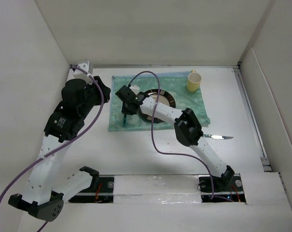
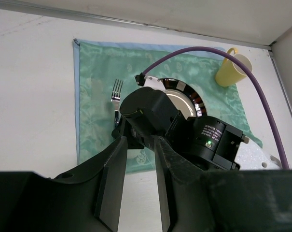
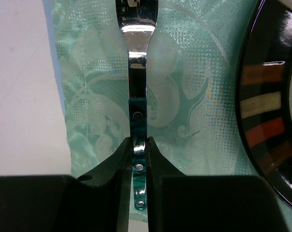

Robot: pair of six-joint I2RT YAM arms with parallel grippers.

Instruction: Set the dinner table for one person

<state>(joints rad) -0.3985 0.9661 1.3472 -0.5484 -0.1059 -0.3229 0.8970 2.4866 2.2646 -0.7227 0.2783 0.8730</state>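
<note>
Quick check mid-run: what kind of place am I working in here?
Probably a lab test cell, not a dining room: a white table boxed in by plain white panels, robot arms bolted at its near edge, and one staged setting on a green mat.

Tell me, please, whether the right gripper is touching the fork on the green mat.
Touching. The right wrist view shows the right gripper closed on the handle of the fork, both jaws pressed against its sides with no gap.
</note>
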